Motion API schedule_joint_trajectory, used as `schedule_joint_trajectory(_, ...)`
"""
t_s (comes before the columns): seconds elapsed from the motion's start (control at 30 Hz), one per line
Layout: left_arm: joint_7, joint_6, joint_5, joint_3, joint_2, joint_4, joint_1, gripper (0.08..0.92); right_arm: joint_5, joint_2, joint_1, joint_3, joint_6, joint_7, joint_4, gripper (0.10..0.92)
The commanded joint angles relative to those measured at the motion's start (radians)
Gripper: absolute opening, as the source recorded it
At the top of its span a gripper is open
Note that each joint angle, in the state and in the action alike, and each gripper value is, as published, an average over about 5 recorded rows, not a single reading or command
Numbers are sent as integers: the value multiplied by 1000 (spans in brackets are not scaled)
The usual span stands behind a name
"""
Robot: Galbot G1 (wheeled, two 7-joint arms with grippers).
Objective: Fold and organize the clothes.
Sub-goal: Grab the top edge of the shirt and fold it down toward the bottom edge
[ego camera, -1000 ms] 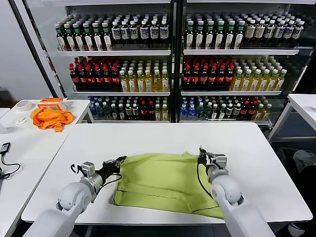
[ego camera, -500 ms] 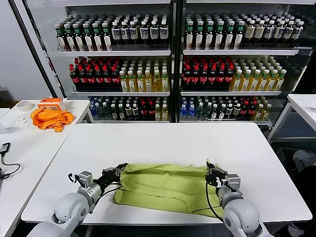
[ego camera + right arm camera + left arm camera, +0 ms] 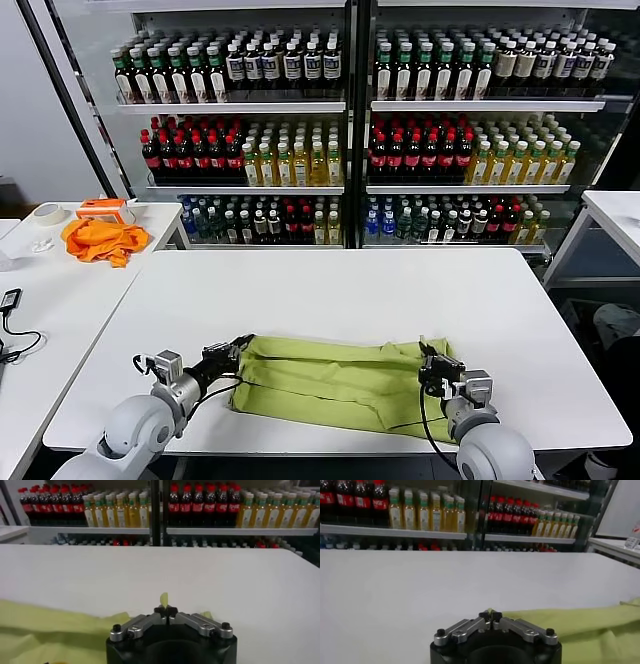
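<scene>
Jaws of left gripper [image 3: 243,343] and right gripper [image 3: 165,611] pinch T-shirt [image 3: 330,385]; only head view shows orange cloth [image 3: 100,239].

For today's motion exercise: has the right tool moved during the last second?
Yes. The right tool, shut on the T-shirt, has drawn back toward the table's near edge, away from the shelves.

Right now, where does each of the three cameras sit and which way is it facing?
Head view: on the head, facing forward and down at the white table; both arms, left gripper and right gripper show.
Left wrist view: on the left wrist, facing across the table to the drink shelves; its shut fingers show.
Right wrist view: likewise; its shut fingers pinch fabric.
All share the yellow-green T-shirt and the shelves.
</scene>
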Motion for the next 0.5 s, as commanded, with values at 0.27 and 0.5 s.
schedule_joint_trajectory(0.27,3,55,37,-36,15,-87,75,81,-32,-6,-20,-27,6,-12,-4,105)
schedule_joint_trajectory(0.5,-27,84,106,-42,6,-84,83,81,-57,-10,-35,-26,5,-19,3,105)
